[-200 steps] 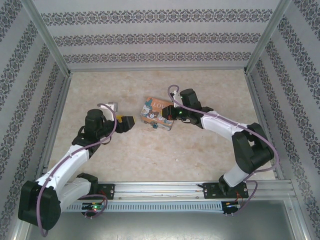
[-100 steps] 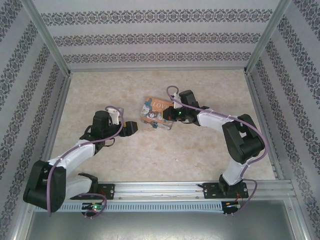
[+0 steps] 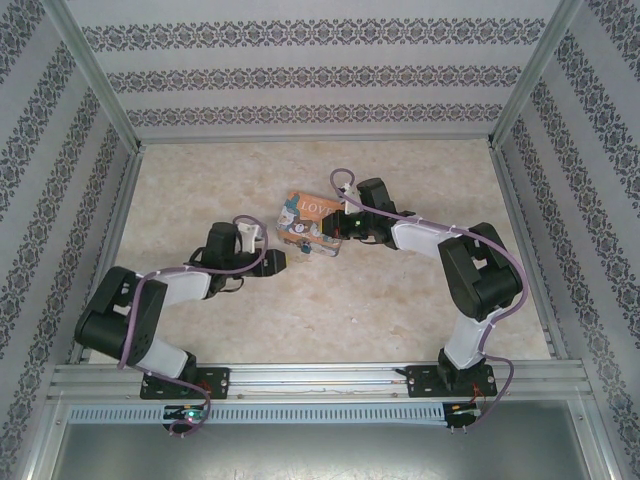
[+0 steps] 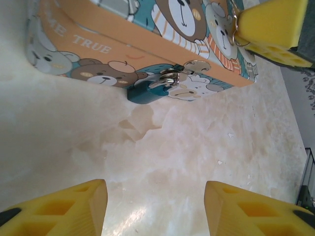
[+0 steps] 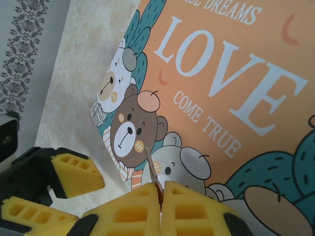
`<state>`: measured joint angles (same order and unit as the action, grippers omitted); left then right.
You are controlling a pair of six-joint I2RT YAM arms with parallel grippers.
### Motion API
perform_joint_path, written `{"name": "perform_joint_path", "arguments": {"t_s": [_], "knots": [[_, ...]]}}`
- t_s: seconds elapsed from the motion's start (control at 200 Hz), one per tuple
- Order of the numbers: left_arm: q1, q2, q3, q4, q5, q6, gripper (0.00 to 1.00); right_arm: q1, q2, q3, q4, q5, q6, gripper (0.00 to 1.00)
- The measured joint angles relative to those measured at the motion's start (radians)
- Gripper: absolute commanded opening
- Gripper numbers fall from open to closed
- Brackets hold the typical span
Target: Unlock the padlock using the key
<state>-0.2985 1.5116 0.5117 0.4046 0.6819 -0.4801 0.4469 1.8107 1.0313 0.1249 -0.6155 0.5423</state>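
Lena: Folding in over the last second, the left arm has carried the left gripper [image 3: 275, 262] toward 3 o'clock. It now sits just beside the box [image 3: 310, 222], at the box's 8 o'clock corner.

Tom: And its jaws?

Lena: Narrower than a second ago, but apart and holding nothing. In the left wrist view its yellow fingers [image 4: 74, 209] frame bare table [image 4: 162, 147].

Tom: Where is the padlock?

Lena: At 12 o'clock from those fingers. The padlock [image 4: 146, 93] hangs from the clasp on the box's side wall, blue body low, silver shackle through the hasp.

Tom: The right side?

Lena: It has hardly shifted and stays at the box's 3 o'clock edge. The right gripper [image 5: 161, 189] is pinched tight on the key [image 5: 150, 160], whose thin blade pokes out toward 12 o'clock over the printed lid.

Tom: So what does the change mean?

Lena: My reading is that the left arm has come in to steady the padlock or the box so the key can be fed in. The lock looks fastened, the key is above the lid and well apart from it, and I cannot see the keyhole.
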Motion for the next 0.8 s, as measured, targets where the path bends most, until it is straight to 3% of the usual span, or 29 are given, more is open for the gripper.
{"name": "perform_joint_path", "arguments": {"t_s": [0.445,0.804], "knots": [[-0.05,0.195,0.058,0.212,-0.022,-0.013,0.6,0.0,0.0,0.0,-0.003,0.0,-0.023,0.0],[-0.07,0.306,0.13,0.292,-0.06,-0.002,0.54,0.0,0.0,0.0,-0.005,0.0,-0.026,0.0]]}}
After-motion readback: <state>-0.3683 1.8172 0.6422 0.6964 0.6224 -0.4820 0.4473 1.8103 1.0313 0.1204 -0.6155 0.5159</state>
